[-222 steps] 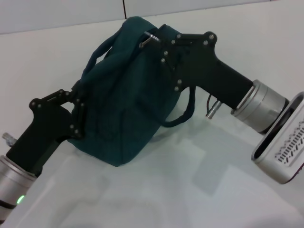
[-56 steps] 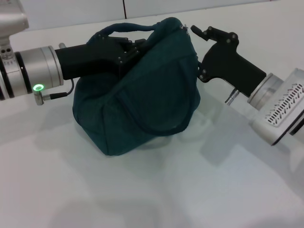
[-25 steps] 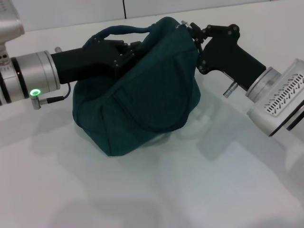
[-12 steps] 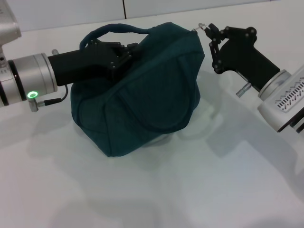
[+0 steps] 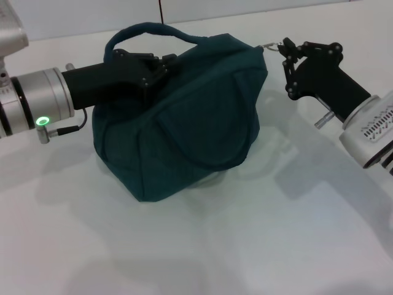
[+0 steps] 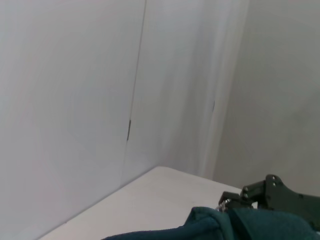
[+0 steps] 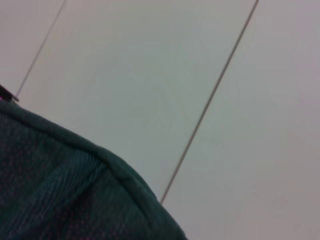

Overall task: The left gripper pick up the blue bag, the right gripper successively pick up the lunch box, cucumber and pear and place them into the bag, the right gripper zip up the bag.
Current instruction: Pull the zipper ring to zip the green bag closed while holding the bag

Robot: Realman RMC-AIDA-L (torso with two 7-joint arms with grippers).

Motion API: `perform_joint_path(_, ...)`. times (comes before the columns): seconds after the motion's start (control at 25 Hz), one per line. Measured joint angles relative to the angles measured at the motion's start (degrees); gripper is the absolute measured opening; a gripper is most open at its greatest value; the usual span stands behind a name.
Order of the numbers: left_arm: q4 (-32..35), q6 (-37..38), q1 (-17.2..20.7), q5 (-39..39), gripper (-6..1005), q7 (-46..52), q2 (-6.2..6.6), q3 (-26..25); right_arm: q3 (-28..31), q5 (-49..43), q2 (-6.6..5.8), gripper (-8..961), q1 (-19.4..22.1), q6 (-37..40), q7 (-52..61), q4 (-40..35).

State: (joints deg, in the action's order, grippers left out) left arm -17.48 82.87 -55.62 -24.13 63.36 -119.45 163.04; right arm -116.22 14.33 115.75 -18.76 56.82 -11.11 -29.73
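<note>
Two end effectors flanking blue bag (image 5: 184,117) on table (image 5: 245,246): left end effector (image 5: 161,64) pinching fabric below handle, frame centre-left; right end effector (image 5: 284,49) pinching zipper pull (image 5: 268,45), upper right.

No lettering, label, brand mark or number can be read on the blue bag (image 5: 184,123) or on either robot arm in these views.
</note>
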Motion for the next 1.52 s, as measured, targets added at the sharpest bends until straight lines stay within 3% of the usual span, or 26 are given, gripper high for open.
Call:
perform_joint_path(0.52, 0.0, 1.9, 0.0, -1.5, 26, 0.9, 0.13, 0.0, -1.8, 0.7, -0.03, 16, 0.1, -0.2, 2.1, 1.9)
perform_joint_path(0.72, -0.1, 1.5, -1.5, -0.9, 24, 7.2, 0.14, 0.0, -2.9, 0.6, -0.01, 16, -0.2, 0.1, 1.8, 1.1)
perform_joint_path(0.96, -0.6, 1.5, -3.2, -0.5, 139, 10.7, 0.24, 0.0, -3.3, 0.5, -0.01, 16, -0.3, 0.4, 1.9, 1.0)
perform_joint_path(1.28, -1.4, -2.7, -8.0, 6.2, 332, 16.7, 0.05, 0.1, -3.9, 0.5, -0.01, 15, -0.4, 1.4, 2.1, 1.0)
perform_joint_path(1.48, -1.0, -4.1, -8.3, 6.6, 569, 17.0, -0.03, 0.1, -4.2, 0.4, 0.07, 15, -0.1, 2.3, 2.1, 1.1)
perform_joint_path(1.52, -1.0, -4.1, -8.3, 6.5, 563, 16.9, -0.01, 0.0, -4.2, 0.4, 0.07, 15, 0.0, 2.5, 2.1, 1.1)
